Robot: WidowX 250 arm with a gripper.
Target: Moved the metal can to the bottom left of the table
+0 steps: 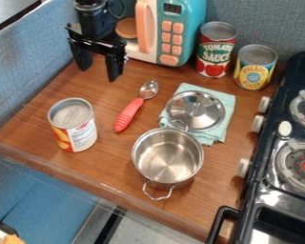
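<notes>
The black gripper (101, 72) hangs over the back left of the wooden table, in front of the toy microwave. It stands open, its two fingers apart with nothing between them. A metal can (74, 125) with a white, red and orange label stands upright at the table's left front, near the edge. The gripper is behind the can and apart from it.
A red-handled spoon (129, 114) lies right of the can. A steel pot (167, 156) stands front centre, with a lid (195, 110) on a teal cloth (226, 101) behind it. The microwave (180, 28), tomato can (215, 49) and yellow can (255, 67) line the back; a stove (274, 190) is right.
</notes>
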